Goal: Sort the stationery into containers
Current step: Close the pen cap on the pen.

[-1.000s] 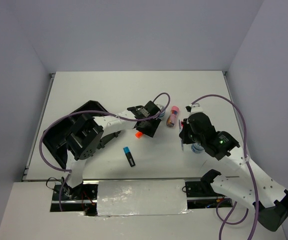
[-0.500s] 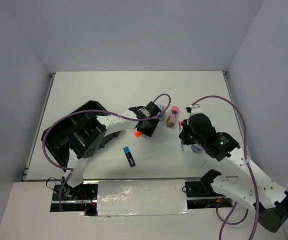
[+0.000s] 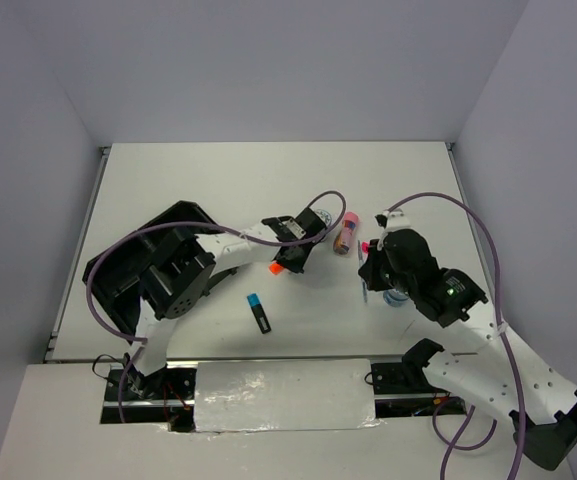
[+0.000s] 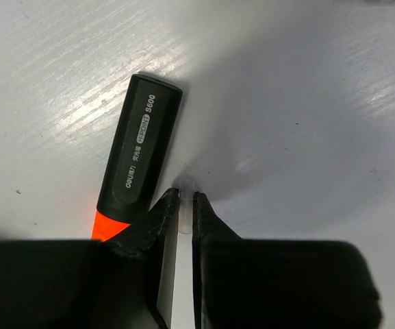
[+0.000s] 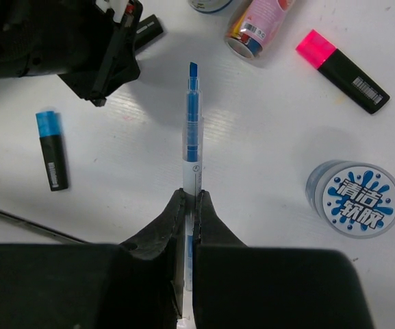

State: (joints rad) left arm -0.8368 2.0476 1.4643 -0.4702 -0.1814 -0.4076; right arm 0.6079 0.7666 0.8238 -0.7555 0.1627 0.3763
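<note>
Sorting looks barely begun: stationery (image 3: 258, 313) lies loose on the table (image 3: 218, 180), well apart from the tray (image 3: 181, 214), as the right hand (image 5: 190, 195) clenches a blue pen (image 5: 192, 123) and the left hand (image 4: 181, 195), nearly closed with its grasp unclear, sits beside an orange-capped highlighter (image 4: 139, 147).

Robotics lab, test cell. Evidence:
- left arm (image 3: 233, 245) + right arm (image 3: 513, 360) bolted at near edge of bare white table (image 3: 218, 180).
- Plain blank walls (image 3: 268, 70) box it in, beyond + either side of left gripper (image 4: 182, 195) and right gripper (image 5: 191, 199).
- Purple cables (image 3: 438, 194) loop loose off wrists.
- Silver sheet (image 3: 283, 395) over mounts, behind grippers.
- Green status LED (image 3: 455, 287) on right arm.
- Stationery as props: orange-capped highlighter (image 4: 139, 147) just beside left gripper, blue pen (image 5: 192, 116) in right gripper.
</note>
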